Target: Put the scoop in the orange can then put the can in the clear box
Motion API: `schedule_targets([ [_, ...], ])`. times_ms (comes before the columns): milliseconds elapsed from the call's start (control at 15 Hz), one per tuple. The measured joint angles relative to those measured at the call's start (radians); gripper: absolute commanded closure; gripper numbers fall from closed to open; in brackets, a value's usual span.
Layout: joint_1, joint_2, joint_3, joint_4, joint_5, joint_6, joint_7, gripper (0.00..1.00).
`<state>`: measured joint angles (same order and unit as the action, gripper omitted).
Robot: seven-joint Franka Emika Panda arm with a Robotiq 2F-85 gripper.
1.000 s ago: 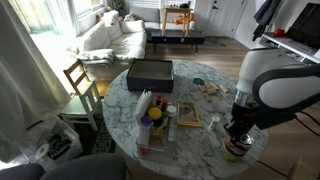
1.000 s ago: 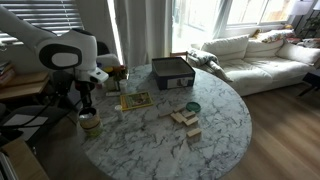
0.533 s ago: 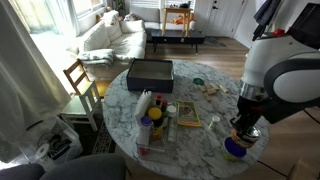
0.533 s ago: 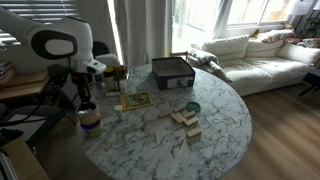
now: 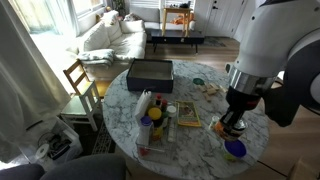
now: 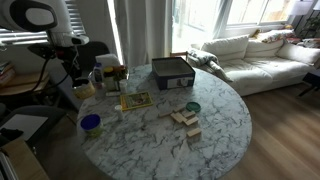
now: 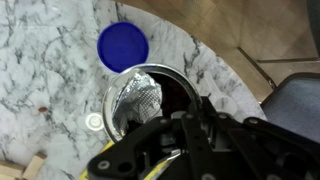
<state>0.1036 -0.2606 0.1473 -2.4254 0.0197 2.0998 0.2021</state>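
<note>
Exterior view, right of centre: my gripper (image 5: 232,122) is clenched on the orange can (image 5: 233,129) and holds it above the marble table (image 5: 200,108). Wrist view, centre: the can's open top with crumpled foil inside. Upper centre: the blue lid (image 7: 123,45) lies flat on a tub on the table. The clear box (image 5: 141,140) stands lower centre, well apart from the can.

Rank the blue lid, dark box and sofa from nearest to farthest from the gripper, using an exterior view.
1. Blue lid, on a tub by the gripper holding the can.
2. Dark box, across the table.
3. Sofa, beyond the table.
</note>
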Motion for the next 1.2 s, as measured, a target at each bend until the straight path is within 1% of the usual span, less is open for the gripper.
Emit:
schedule_targets([
  [133,0.023,0.044,0.038,0.021,-0.033,0.060,-0.012,0.97],
  [267,0.030,0.110,0.056,0.031,-0.080,0.149,-0.019,0.97],
  [533,0.026,0.256,0.043,0.033,-0.150,0.310,-0.034,0.97],
  [667,0.025,0.319,0.028,0.037,-0.163,0.351,-0.057,0.97],
  [1067,0.024,0.427,0.005,0.062,-0.161,0.381,-0.136,0.97],
  [1133,0.024,0.436,0.004,0.067,-0.161,0.383,-0.143,0.64],
  [1200,0.024,0.443,0.003,0.072,-0.157,0.384,-0.145,0.62],
])
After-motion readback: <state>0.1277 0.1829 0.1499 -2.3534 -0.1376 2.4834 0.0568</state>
